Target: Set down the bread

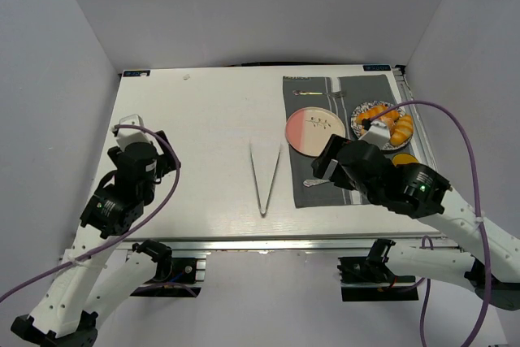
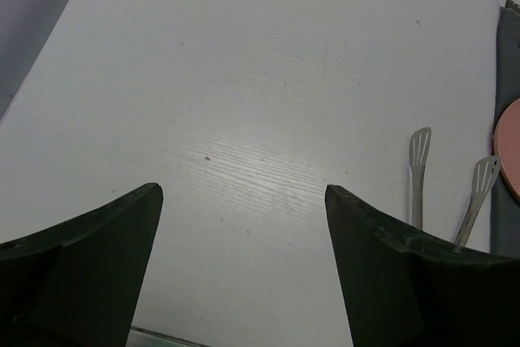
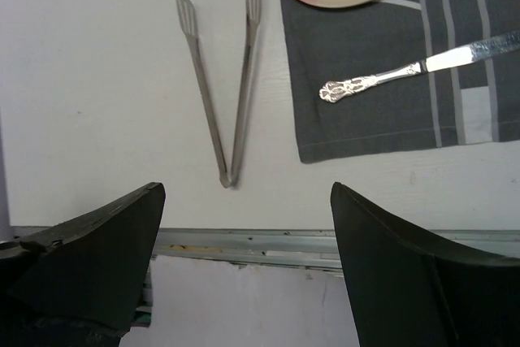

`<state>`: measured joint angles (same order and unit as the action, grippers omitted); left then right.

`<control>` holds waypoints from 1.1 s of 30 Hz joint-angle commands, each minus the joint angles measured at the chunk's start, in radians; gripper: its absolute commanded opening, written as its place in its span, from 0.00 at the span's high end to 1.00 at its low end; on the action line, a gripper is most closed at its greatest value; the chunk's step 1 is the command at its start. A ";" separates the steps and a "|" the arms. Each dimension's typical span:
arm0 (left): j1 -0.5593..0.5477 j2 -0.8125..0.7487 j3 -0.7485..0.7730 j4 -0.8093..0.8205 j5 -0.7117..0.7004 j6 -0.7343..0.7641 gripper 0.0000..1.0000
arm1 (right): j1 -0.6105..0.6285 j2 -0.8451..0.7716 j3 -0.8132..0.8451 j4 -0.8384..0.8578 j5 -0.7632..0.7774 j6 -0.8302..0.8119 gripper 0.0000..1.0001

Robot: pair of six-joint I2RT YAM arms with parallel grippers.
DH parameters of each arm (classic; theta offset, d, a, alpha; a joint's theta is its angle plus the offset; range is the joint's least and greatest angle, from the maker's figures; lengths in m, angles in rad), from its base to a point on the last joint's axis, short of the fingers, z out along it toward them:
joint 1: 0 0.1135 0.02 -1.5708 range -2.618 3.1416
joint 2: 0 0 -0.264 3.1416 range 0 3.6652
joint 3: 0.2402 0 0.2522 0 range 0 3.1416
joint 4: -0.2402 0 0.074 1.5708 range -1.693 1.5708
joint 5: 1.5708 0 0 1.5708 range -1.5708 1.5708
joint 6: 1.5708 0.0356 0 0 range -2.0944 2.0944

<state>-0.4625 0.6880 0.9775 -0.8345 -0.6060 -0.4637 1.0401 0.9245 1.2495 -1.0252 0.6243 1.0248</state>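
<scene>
Top external view: the bread [image 1: 376, 112] sits, as far as I can tell, among the golden pastries heaped on the patterned dish [image 1: 355, 126]. That dish is at the far right of the surface [image 1: 203, 111], just beside the pink plate [image 1: 305, 132], and both rest on the grey mat [image 1: 313, 91]. I cannot pick out its outline with certainty. The tongs [image 1: 262, 205] lie untouched left of the mat. The right claw [image 3: 244, 188] hangs released over the mat's near edge, with nothing between its fingers. The left claw [image 2: 244, 193] is likewise spread wide over bare surface, well apart from the food. I judge the task not yet begun: the bread is ungrasped and the pink plate holds no food. Reaching, grasping, carrying and setting down all remain.
</scene>
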 commanded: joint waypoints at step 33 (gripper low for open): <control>-0.004 -0.156 -0.045 -0.032 0.006 -0.035 0.07 | 0.296 0.617 -0.284 0.859 0.327 -0.136 0.11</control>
<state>-0.4625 0.5453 0.9379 -0.8635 -0.6144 -0.4976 1.3754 1.5536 0.9928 -0.3378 1.0023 0.9447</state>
